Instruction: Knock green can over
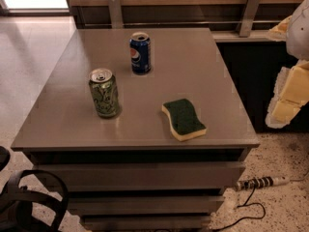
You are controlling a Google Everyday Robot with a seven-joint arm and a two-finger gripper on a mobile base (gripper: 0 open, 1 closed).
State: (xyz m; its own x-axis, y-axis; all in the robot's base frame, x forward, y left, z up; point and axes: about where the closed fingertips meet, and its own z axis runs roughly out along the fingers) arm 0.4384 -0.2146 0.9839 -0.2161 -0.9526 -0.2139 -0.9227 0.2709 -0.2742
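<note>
The green can (104,93) stands upright on the left front part of the grey table top (203,66). It is light green with a darker swirly pattern and a silver top. My gripper (288,94), white with yellowish parts, hangs at the right edge of the view. It is beyond the table's right side, far from the can and touching nothing on the table.
A blue Pepsi can (140,53) stands upright behind and right of the green can. A green and yellow sponge (183,119) lies at the front right. Drawers sit under the table top. A power strip with cable (263,181) lies on the floor at right, black gear (29,202) at bottom left.
</note>
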